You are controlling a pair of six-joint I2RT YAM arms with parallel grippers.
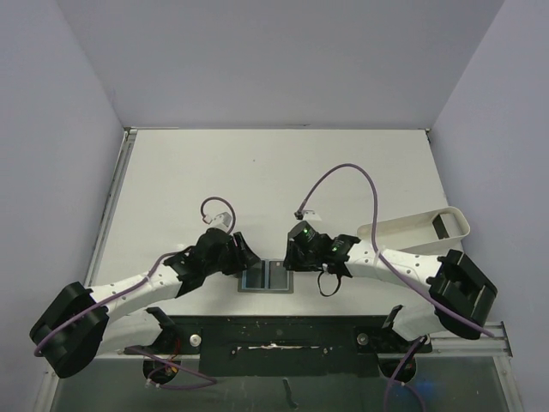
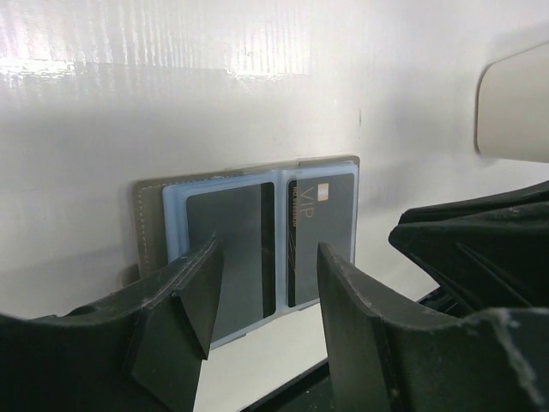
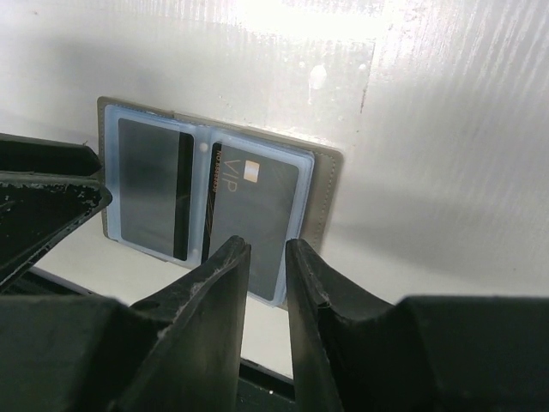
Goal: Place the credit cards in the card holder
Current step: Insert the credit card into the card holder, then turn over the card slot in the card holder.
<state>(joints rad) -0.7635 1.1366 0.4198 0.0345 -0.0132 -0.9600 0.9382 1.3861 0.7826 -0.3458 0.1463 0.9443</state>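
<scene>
Black left hand (image 2: 270,249) low, near card holder (image 2: 279,176)

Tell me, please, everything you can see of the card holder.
The card holder lies open and flat on the white table, near its front edge between the arms. Its outside, grey-olive and leather-like, shows only as a thin border; inside, two light blue pockets sit side by side. One holds a striped card, the other a VIP card, both dark. The left gripper and right gripper hover close by it; whether they touch it cannot be told.
</scene>
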